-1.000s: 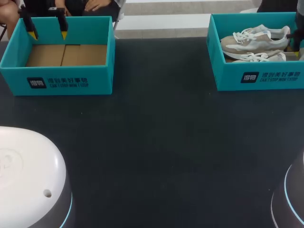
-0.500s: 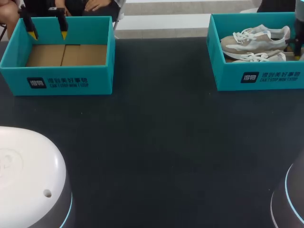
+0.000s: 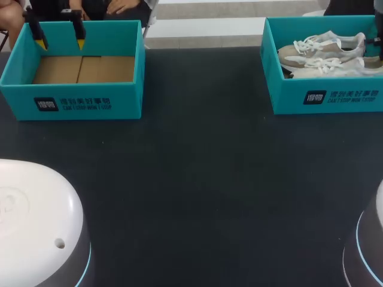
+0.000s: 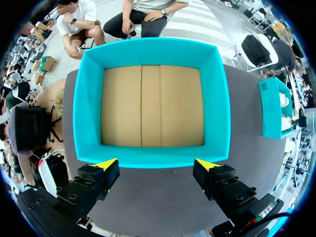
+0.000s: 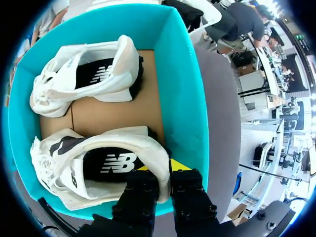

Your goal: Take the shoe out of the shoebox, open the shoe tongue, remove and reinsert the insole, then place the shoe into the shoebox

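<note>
Two white and beige shoes lie in the teal shoebox (image 3: 326, 98) at the back right. My right gripper (image 5: 161, 174) is shut on the heel rim of the nearer shoe (image 5: 94, 170), one finger inside its dark opening and one outside. That shoe (image 3: 332, 67) lies along the box's front wall. The other shoe (image 3: 323, 46) rests behind it, and in the right wrist view this far shoe (image 5: 89, 74) lies untouched. My left gripper (image 3: 60, 42) hangs open over the inside of the second teal box (image 3: 72, 104). The left gripper (image 4: 157, 165) holds nothing.
The left box (image 4: 89, 98) shows a bare cardboard floor. The right box wall (image 5: 182, 84) runs close beside my right fingers. Dark table top (image 3: 203, 179) spreads between the boxes and toward the front edge.
My right gripper has closed onto the nearer shoe's heel. That shoe has rolled, now showing more of its white side. The left arm has stayed still.
</note>
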Controlling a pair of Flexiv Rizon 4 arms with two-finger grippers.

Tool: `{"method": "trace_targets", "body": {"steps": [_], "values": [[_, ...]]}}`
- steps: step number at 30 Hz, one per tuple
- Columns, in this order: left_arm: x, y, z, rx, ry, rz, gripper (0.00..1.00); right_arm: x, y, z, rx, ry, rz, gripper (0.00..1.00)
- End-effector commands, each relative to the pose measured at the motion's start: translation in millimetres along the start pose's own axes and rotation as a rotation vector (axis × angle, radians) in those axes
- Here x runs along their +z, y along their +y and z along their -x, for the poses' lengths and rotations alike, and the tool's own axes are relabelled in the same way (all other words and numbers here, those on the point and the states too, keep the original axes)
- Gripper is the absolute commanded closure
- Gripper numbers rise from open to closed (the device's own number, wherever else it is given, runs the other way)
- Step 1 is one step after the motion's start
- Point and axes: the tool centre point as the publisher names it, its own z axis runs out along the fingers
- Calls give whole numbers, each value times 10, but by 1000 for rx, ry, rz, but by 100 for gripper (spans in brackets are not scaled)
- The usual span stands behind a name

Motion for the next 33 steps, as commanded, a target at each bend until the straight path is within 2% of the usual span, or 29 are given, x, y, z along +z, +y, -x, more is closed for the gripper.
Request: {"method": "trace_targets", "body": {"steps": [1,11,15,19,27,31,33], "values": [[-2,0,0,0,-1,1,0,-503,-74,129,28,-1,-21,100],[-2,0,0,0,-1,1,0,-1235,-191,199,72,-28,-16,100],[-2,0,0,0,-1,1,0,-1515,-301,152,68,-19,-14,100],[-2,0,0,0,-1,1,0,-1679,-403,90,79,-39,-12,100],[-2,0,0,0,-1,1,0,-1932,-805,-206,107,-56,27,100],[-2,0,0,0,-1,1,0,-2035,-1063,-476,92,-64,30,100],[-2,0,0,0,-1,1,0,-2049,-1098,-519,92,-61,31,100]]}}
